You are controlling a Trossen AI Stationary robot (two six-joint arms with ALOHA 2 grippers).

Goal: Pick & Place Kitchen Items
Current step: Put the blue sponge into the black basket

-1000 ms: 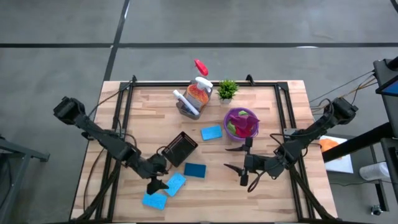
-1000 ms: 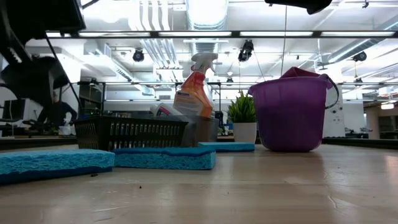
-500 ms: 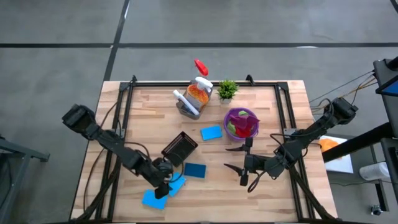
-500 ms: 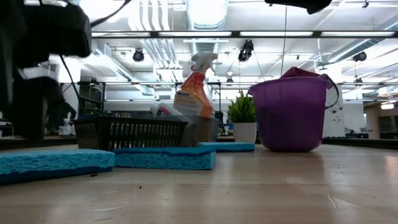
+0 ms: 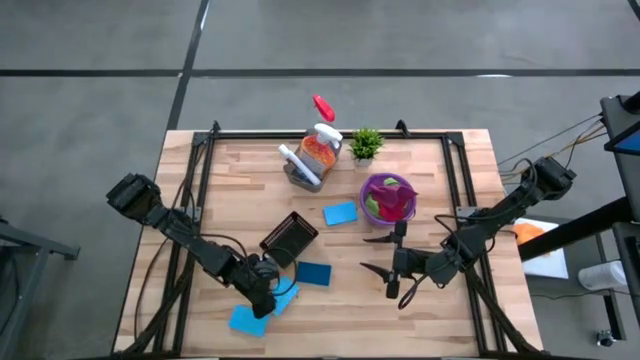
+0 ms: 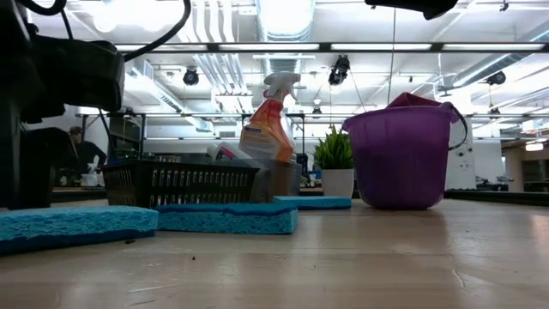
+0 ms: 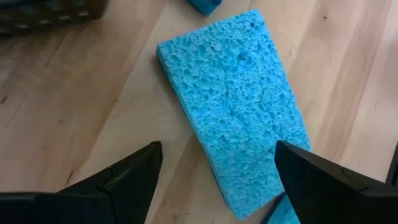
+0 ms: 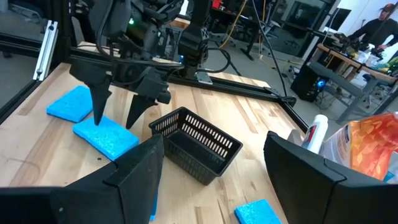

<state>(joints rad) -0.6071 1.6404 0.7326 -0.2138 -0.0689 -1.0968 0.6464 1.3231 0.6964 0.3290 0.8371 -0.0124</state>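
Note:
My left gripper (image 5: 265, 302) hangs open, fingers pointing down, over a blue sponge (image 7: 236, 112) that lies flat on the table near the front; its fingertips stand on either side of the sponge's end, as the right wrist view (image 8: 115, 121) also shows. A second sponge (image 5: 247, 321) lies just nearer, and two more (image 5: 313, 273) (image 5: 340, 213) lie mid-table. A purple bucket (image 5: 388, 197) holds magenta and green cloths. An orange spray bottle (image 5: 320, 150) stands at the back. My right gripper (image 5: 372, 254) waits open and empty right of centre.
A black mesh basket (image 5: 290, 238) lies just beyond the left gripper. A small potted plant (image 5: 366, 143) stands at the back beside the spray bottle's holder (image 5: 300, 170). A red object (image 5: 322, 107) lies beyond the far edge. Black rails (image 5: 205, 170) run along the sides.
My left gripper has moved a little toward the table's right edge and come down over the blue sponge, staying open. The sponges have not moved.

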